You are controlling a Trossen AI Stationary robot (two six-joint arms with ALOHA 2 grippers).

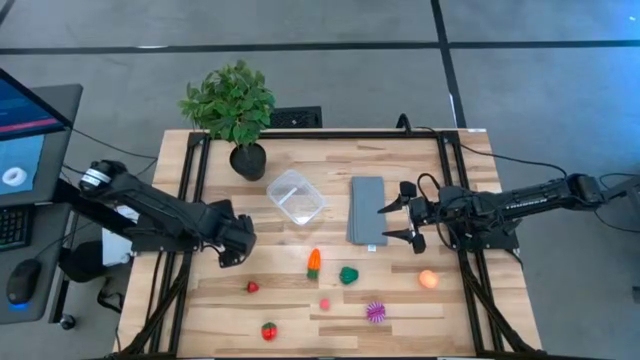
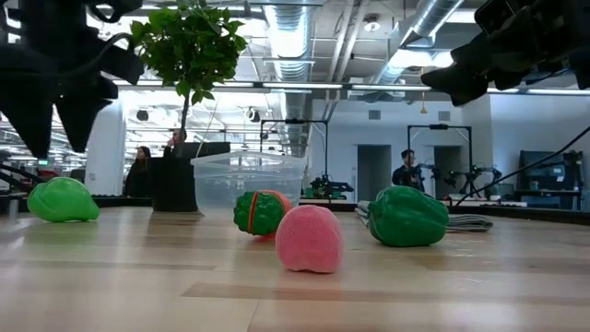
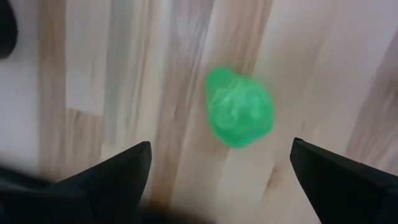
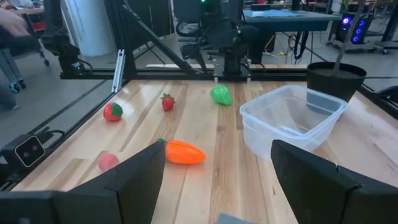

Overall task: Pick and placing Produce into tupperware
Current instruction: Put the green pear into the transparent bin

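The clear tupperware [image 1: 296,196] stands empty on the table, near the plant. My left gripper [image 1: 235,245] hangs open above the green ball [image 3: 239,109], one finger to each side and clear of it; the ball [image 2: 63,199] rests on the wood. My right gripper [image 1: 392,222] is open over the grey slab's right edge and points toward the tupperware [image 4: 292,118]. Loose on the table lie the orange carrot [image 1: 314,262], dark green piece [image 1: 348,275], orange ball [image 1: 428,278], pink piece [image 1: 325,303], spiky purple ball [image 1: 375,311] and two red pieces [image 1: 253,287] [image 1: 268,330].
A flat grey slab [image 1: 367,210] lies right of the tupperware. The potted plant [image 1: 235,110] stands at the far edge, its black pot [image 4: 336,78] just behind the container. Black frame rails [image 1: 190,200] run along both table sides. People stand in the room beyond.
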